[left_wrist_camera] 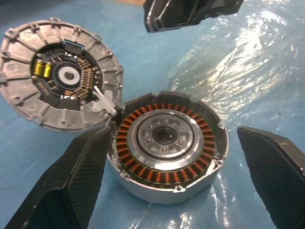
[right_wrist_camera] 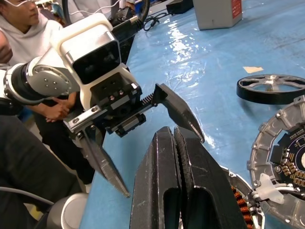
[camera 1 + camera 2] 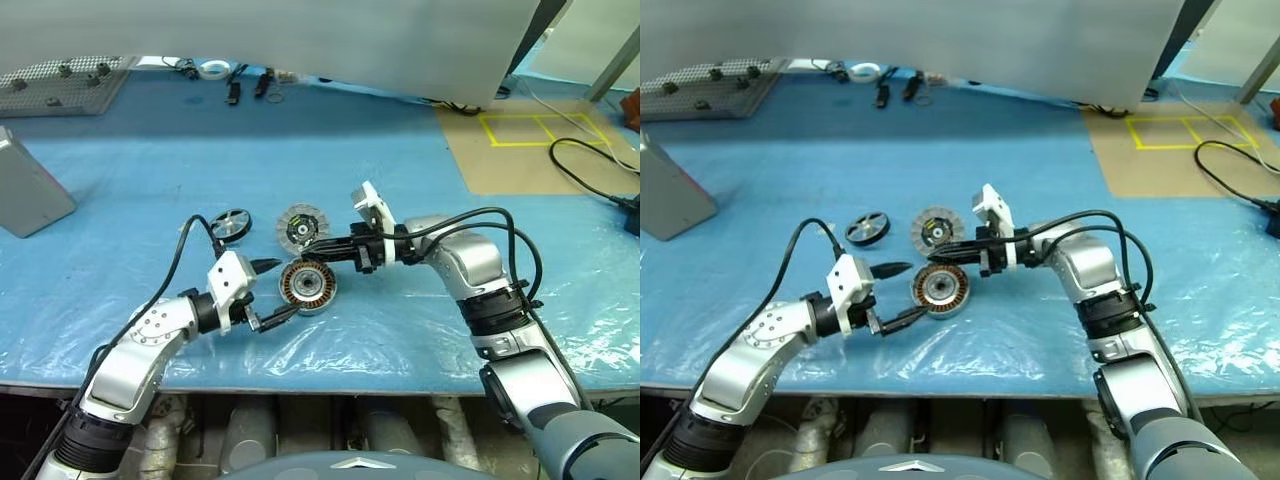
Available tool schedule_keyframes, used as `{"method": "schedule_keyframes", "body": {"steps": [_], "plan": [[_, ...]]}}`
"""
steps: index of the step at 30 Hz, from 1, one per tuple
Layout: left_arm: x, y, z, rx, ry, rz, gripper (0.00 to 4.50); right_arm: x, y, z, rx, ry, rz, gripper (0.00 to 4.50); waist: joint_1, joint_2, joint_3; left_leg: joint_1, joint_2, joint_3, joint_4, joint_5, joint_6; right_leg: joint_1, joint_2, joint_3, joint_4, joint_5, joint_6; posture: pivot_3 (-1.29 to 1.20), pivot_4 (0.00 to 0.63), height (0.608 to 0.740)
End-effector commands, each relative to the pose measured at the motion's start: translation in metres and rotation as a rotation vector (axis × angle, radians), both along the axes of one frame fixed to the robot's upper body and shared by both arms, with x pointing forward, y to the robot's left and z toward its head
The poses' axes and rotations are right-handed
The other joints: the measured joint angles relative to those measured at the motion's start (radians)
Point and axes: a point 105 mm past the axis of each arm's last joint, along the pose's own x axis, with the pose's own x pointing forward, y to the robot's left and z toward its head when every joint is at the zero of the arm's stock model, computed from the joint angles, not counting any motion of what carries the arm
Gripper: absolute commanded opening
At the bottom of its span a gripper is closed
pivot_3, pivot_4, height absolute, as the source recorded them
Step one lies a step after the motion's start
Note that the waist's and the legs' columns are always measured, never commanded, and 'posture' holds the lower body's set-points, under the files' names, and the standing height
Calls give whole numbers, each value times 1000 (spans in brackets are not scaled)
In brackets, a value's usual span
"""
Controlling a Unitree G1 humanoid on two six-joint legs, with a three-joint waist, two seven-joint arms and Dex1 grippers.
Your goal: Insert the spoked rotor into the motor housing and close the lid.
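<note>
A person (image 2: 28, 33) is seen from the right wrist, while the housing (image 3: 307, 285) lies between the wide-open left gripper (image 3: 272, 291); the right gripper (image 3: 318, 248) is shut, empty.

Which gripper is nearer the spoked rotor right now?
Left. The open left gripper straddles the motor housing, just in front of the spoked rotor. The shut right gripper hovers in front of the lid, on the side away from the rotor.
</note>
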Motion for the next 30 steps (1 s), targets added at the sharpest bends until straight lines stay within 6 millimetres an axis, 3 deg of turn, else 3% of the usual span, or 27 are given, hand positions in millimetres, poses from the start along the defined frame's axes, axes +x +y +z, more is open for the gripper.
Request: {"method": "schedule_keyframes", "body": {"steps": [1, 7, 16, 20, 26, 30], "plan": [[14, 22, 15, -5, -71, 117, 4500, 3, -7, 19, 29, -103, -54, 35, 0, 0, 0, 0, 0, 0, 0, 0, 0, 0, 0, 0, 0, 0, 0, 0, 150, 740], [28, 55, 29, 21, -103, 235, 4500, 11, -16, 32, 64, -154, -180, 35, 0, 0, 0, 0, 0, 0, 0, 0, 0, 0, 0, 0, -1, 0, 0, 0, 150, 740], [66, 96, 69, 145, -164, 251, 4500, 11, -18, 22, 70, -115, -242, 35, 3, 0, 0, 0, -1, 0, 0, 1, -1, 0, 0, 0, -1, 0, 0, 0, 150, 740], [83, 105, 84, 231, -183, 183, 3620, 11, -18, 17, 73, -114, -257, 0, 3, -1, 0, 0, -1, 0, -1, 3, -5, 0, 0, 0, -1, 0, 0, 0, 150, 740], [100, 111, 84, 353, -141, 69, 1592, 9, -19, 11, 90, -98, -288, 0, 3, -1, 0, -2, -1, 0, -2, 3, -5, -2, 0, -1, -1, 0, 1, 0, 150, 740], [111, 107, 82, 451, -76, -44, 1592, 7, -22, 6, 90, -86, -310, 0, 7, -2, 1, -5, -1, -1, -2, 3, -6, -5, 0, -2, 0, 2, 4, 0, 150, 740]]}}
